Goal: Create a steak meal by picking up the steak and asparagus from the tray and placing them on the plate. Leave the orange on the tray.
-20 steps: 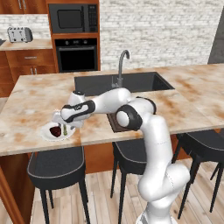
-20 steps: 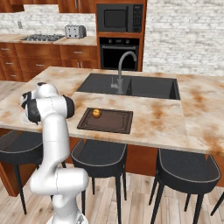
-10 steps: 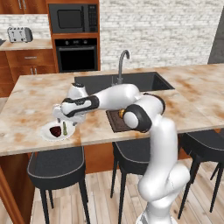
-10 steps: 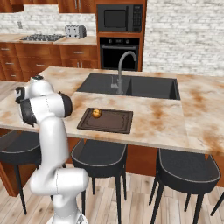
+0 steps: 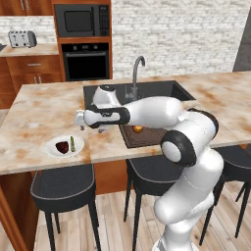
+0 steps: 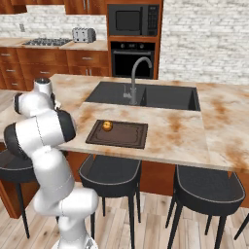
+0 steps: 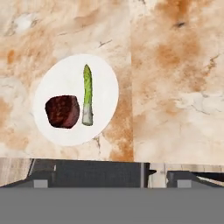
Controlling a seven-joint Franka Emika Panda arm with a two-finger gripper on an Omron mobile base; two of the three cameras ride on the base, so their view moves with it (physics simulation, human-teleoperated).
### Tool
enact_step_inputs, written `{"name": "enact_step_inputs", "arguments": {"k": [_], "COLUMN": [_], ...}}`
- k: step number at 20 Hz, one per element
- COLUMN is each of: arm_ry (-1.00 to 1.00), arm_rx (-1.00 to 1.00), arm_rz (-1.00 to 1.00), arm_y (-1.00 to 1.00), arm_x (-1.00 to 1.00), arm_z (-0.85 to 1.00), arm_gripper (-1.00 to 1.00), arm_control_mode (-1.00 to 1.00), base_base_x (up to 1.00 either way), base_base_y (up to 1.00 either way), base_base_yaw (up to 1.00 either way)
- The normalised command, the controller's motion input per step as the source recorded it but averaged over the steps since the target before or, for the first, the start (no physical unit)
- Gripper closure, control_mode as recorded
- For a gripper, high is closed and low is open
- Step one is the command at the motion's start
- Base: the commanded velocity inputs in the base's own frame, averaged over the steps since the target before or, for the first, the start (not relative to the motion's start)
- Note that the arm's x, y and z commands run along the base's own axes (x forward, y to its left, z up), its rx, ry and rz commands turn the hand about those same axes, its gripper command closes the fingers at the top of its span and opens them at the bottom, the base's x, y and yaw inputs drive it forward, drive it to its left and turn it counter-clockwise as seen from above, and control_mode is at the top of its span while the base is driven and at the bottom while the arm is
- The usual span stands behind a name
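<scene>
A: Reading left to right with the plate (image 5: 53, 151) as landmark, what lies on it?

B: The steak (image 5: 62, 146) sits on the plate's left half and the asparagus (image 5: 72, 143) lies just beside it to the right, the pair close together or just touching. In the hand view the steak (image 7: 62, 111) is low on the plate (image 7: 61, 81) and the asparagus (image 7: 87, 95) runs along its length.

A: And to the right of the plate?

B: The pincer (image 5: 80, 118) hangs above the tabletop (image 5: 39, 105), up and to the right of the plate, clear of the food. Whether its fingers are apart or together cannot be told.

A: Farther right?

B: The tray (image 6: 127, 139) rests on the tabletop (image 6: 175, 131) well apart from the plate, in front of the sink (image 6: 160, 96). The orange (image 6: 107, 126) lies in the tray's left rear corner.
</scene>
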Motion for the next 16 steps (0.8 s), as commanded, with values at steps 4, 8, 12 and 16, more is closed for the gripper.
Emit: {"name": "enact_step_inputs", "arguments": {"k": [4,8,12,16], "arm_ry": [0.00,0.00,0.00,0.00], "arm_rx": [0.00,0.00,0.00,0.00], "arm_rz": [0.14,0.12,0.11,0.11], "arm_y": [-1.00,-1.00,-1.00,-1.00], "arm_x": [-0.53,-0.52,-0.51,-0.48], "arm_z": [-0.09,-0.05,-0.02,-0.06], "arm_gripper": [-1.00,-1.00,-1.00,-1.00], "arm_control_mode": [-1.00,-1.00,-1.00,-1.00], "base_base_x": [0.00,0.00,0.00,0.00], "base_base_y": [0.00,0.00,0.00,0.00], "base_base_yaw": [0.00,0.00,0.00,0.00]}}
